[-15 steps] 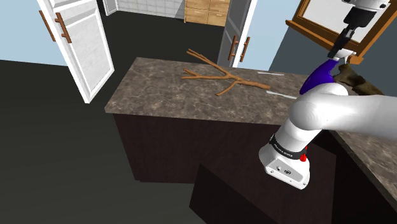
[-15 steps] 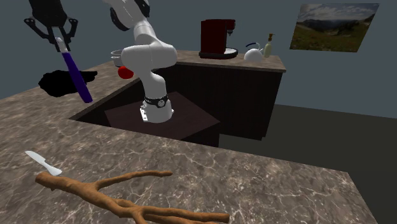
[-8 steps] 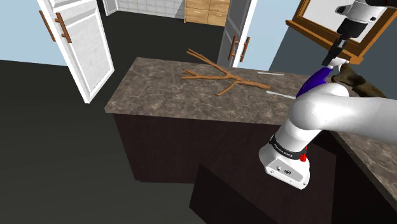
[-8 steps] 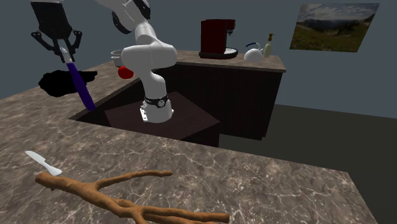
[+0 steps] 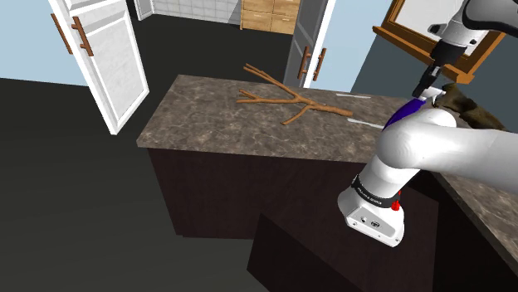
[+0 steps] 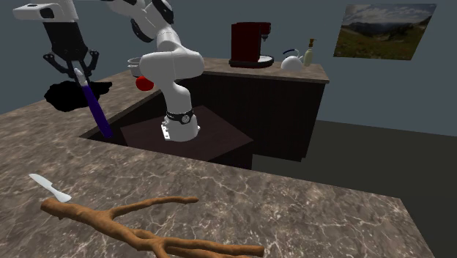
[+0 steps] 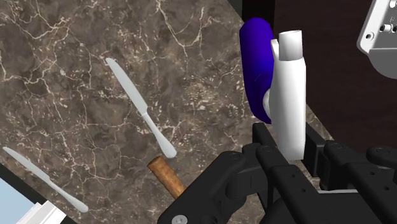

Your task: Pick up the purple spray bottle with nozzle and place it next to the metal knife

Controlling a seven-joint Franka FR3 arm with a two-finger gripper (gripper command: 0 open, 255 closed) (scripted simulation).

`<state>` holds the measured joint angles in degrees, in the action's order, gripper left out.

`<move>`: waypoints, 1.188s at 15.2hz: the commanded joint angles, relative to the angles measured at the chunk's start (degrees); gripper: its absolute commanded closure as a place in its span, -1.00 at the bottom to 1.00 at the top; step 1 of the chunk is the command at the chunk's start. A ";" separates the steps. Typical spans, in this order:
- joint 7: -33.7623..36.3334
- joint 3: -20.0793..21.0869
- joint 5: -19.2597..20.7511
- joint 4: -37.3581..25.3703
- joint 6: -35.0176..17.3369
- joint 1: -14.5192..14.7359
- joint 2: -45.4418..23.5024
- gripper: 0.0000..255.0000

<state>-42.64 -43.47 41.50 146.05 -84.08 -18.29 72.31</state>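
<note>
Over the counter (image 6: pixel 293 212) edge, the gripper (image 6: pixel 75 67) pinched the purple spray bottle (image 6: pixel 97 110) by its nozzle (image 7: pixel 289 95), well apart from the knife (image 6: pixel 50 188).

Setting was a home kitchen — dark brown marbled stone countertops (image 6: pixel 307 212), a dark red coffee machine (image 6: pixel 249 44) beside a white kettle (image 6: pixel 291 61), white panelled doors with brown handles (image 5: pixel 112 62), framed landscape picture (image 6: pixel 381 31) on the wall.
</note>
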 commanded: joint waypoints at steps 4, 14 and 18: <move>0.28 -2.40 2.36 3.59 -2.36 -1.17 1.27 1.00; 0.62 -6.45 6.15 7.87 -5.87 -2.53 2.18 1.00; 0.62 -6.45 6.15 7.87 -5.87 -2.53 2.18 1.00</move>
<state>-42.02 -49.92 47.64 153.91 -89.94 -20.82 74.48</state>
